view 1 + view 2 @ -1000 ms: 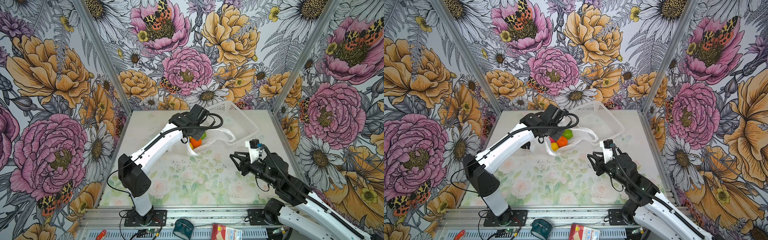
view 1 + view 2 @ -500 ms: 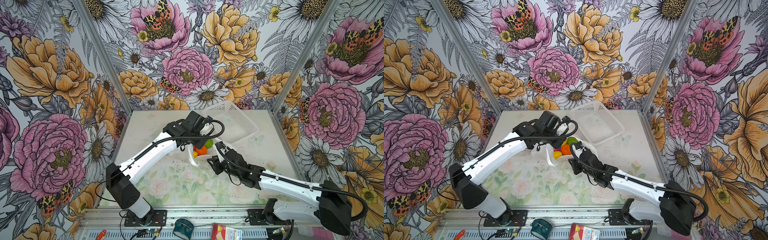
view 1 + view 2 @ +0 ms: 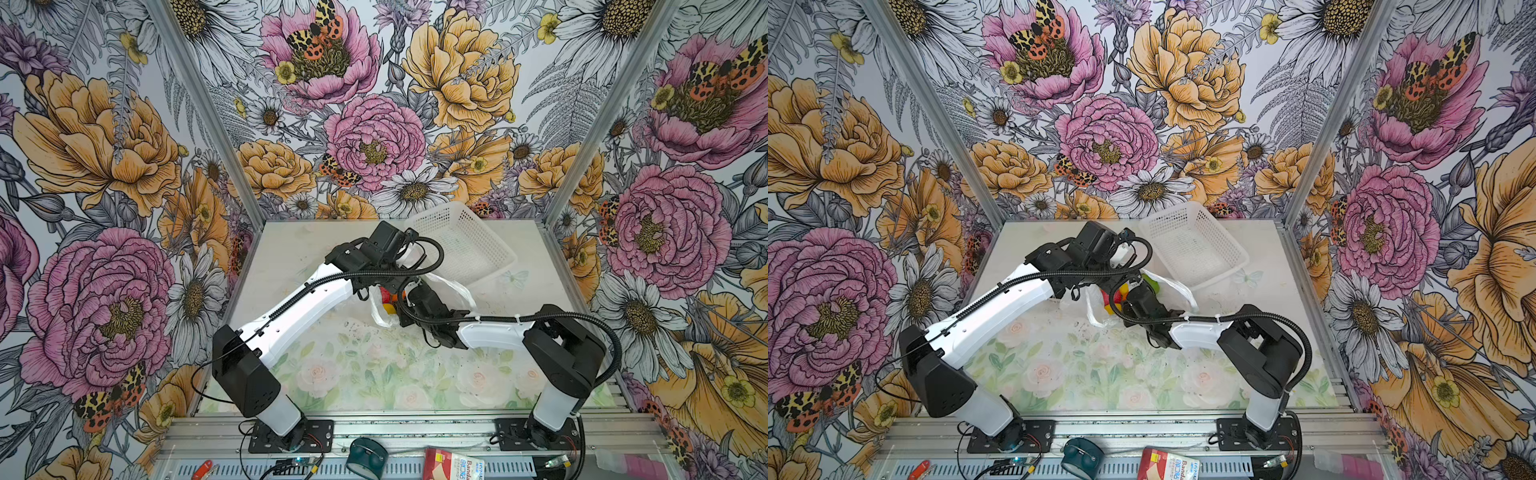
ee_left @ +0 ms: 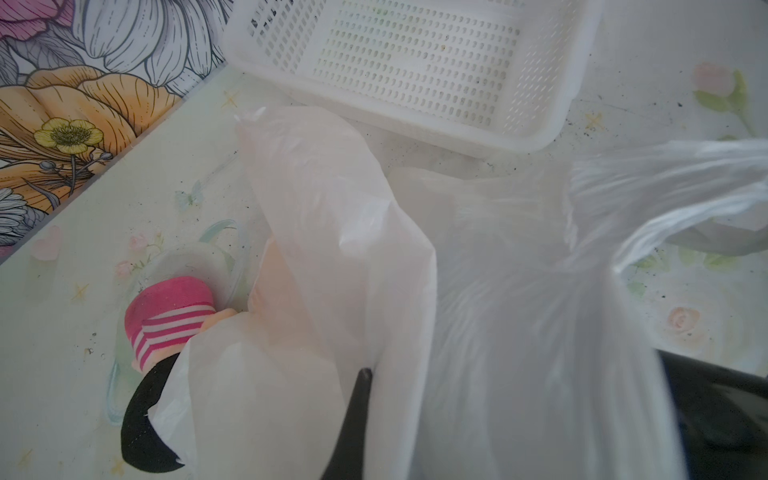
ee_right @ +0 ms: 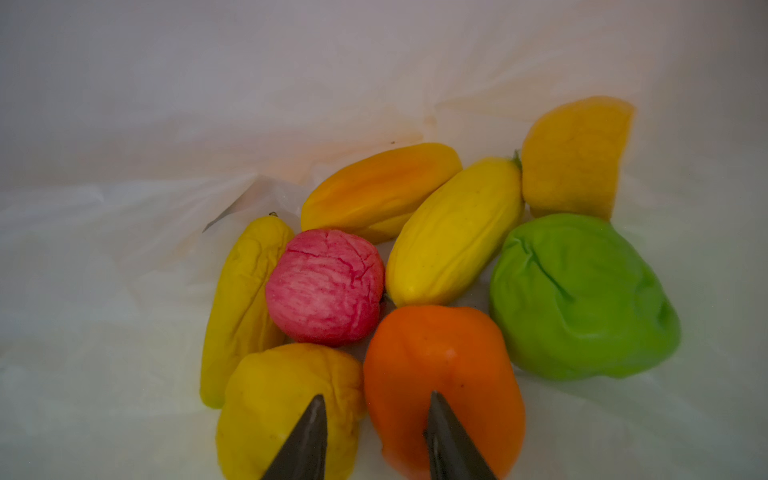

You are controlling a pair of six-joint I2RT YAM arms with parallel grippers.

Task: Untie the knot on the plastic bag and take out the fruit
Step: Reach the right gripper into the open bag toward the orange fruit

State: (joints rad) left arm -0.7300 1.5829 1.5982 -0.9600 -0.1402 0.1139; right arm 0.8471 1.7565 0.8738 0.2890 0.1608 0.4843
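Our left hand (image 4: 363, 376) pinches the thin translucent white plastic bag (image 4: 498, 332) beside the white perforated basket (image 4: 534, 139) on the counter (image 3: 353, 374); our right hand (image 5: 376, 401), spread, sits inside above the glossy toy fruits (image 5: 582, 295).

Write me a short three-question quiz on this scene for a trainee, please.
1. How many fruits lie in the bag?
2. The right gripper is: A shut on a fruit; B open, by the orange fruit; C outside the bag.
3. True or false: the left gripper is shut on the bag.
Key: 1 eight; 2 B; 3 true.
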